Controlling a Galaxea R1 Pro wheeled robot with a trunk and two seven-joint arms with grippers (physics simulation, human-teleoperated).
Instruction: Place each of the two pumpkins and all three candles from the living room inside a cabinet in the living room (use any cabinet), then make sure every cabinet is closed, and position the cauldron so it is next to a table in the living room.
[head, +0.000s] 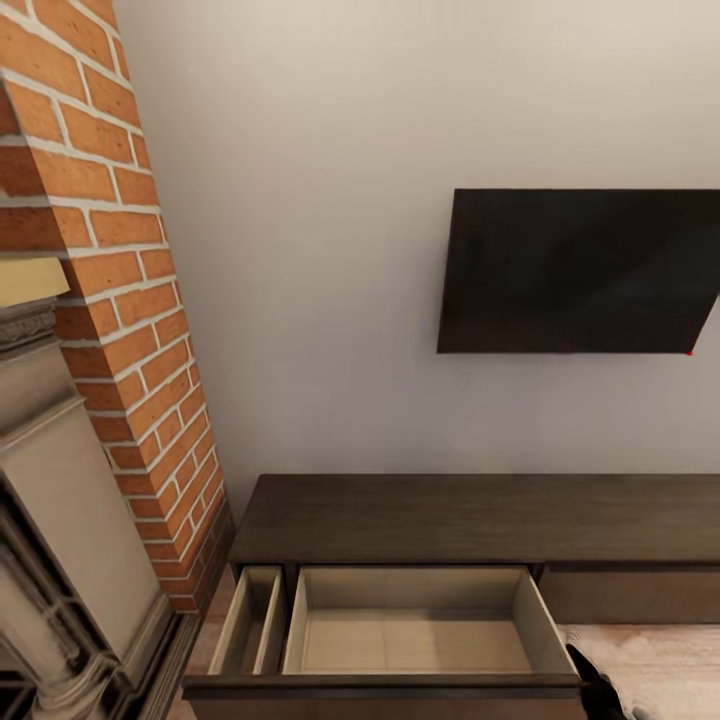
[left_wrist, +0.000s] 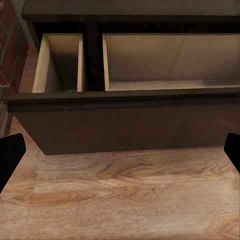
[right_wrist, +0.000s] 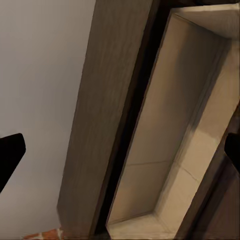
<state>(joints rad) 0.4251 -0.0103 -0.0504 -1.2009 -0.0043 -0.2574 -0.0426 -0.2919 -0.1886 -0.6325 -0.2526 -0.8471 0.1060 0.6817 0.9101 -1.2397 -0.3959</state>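
Standing before the cabinet (head: 470, 520), its left-end drawer (head: 415, 625) pulled out, nothing inside it. Left gripper (left_wrist: 120, 155) and right gripper (right_wrist: 120, 150): fingers spread wide, holding nothing. Step judged: storage ready; next calls for fetching pumpkins and candles.

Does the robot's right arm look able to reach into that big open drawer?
Probably yes. The cabinet's wide drawer stands pulled out and looks empty, and the right gripper with fingers spread looks straight along its open interior with nothing between.
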